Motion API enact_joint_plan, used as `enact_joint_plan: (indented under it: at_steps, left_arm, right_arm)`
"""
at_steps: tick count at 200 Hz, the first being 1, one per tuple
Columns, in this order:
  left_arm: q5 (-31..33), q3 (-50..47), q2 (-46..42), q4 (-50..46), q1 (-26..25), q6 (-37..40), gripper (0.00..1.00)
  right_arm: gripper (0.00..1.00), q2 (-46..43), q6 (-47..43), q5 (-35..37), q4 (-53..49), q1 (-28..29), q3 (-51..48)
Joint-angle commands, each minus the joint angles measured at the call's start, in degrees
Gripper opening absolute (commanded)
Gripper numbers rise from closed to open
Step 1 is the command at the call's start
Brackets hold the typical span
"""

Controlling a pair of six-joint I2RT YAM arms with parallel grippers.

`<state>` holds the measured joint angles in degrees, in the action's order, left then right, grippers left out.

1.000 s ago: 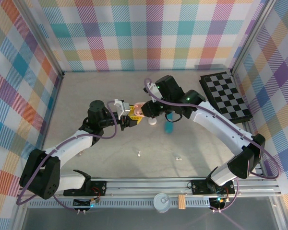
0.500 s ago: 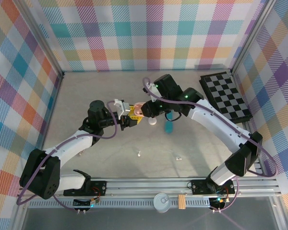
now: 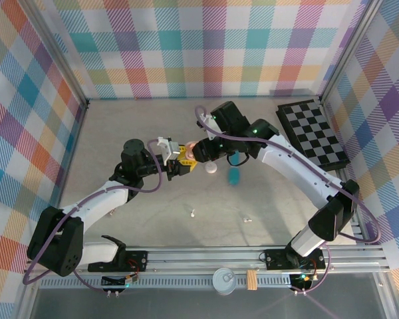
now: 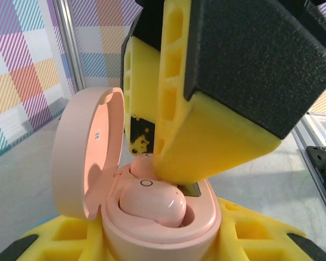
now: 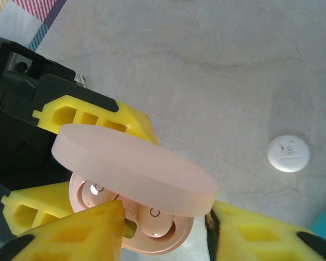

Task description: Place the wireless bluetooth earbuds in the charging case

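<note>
Clamping open pink case [image 4: 162, 231]: left claw [image 3: 178, 162]

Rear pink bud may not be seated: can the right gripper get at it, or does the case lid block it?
Probably yes. The lid stands open to one side, and a finger of the right gripper appears to touch the rear bud in the case the left gripper holds.
</note>
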<state>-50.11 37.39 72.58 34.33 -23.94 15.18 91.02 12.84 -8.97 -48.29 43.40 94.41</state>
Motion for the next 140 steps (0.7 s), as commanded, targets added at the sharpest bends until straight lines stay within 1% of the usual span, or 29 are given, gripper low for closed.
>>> enact_joint_plan:
  at_steps: [1, 19, 38, 61, 79, 90, 109, 140]
  left_arm:
    - [-1.36, 0.34, -0.69, 4.28, -0.4, -0.15, 0.27]
    - [-1.41, 0.39, -0.53, 4.61, -0.4, -0.24, 0.27]
    - [-1.73, 0.33, -0.59, 5.17, -0.4, -0.28, 0.27]
    - [-1.27, -0.43, -0.98, 6.36, -0.4, 0.33, 0.27]
    - [-1.44, -0.47, -1.12, 5.75, -0.4, 0.93, 0.27]
    - [-1.55, -0.46, -1.0, 5.66, -0.4, 0.99, 0.27]
    - [-1.98, -0.32, -0.79, 5.88, -0.4, 0.76, 0.27]
    - [-0.96, 0.05, -0.86, 6.27, -0.4, 0.02, 0.27]
  right_arm:
    - [0.5, -2.61, -0.48, -0.35, -1.32, -0.39, 0.65]
    - [0.55, -6.11, -1.09, -2.0, 1.22, -0.48, -1.71]
    - [0.64, -8.74, 1.22, -3.32, 5.27, -1.24, -3.72]
    - [0.72, -7.1, 5.62, -2.63, 8.22, -2.13, -2.57]
    - [0.78, -4.06, 7.47, -3.77, 9.81, -2.36, -0.01]
    - [0.8, -1.71, 8.48, -4.03, 9.29, -2.58, 2.24]
    - [0.8, 2.56, 10.32, -3.4, 6.1, -3.64, 6.19]
    - [0.77, 4.35, 10.9, -3.62, 4.78, -4.21, 5.84]
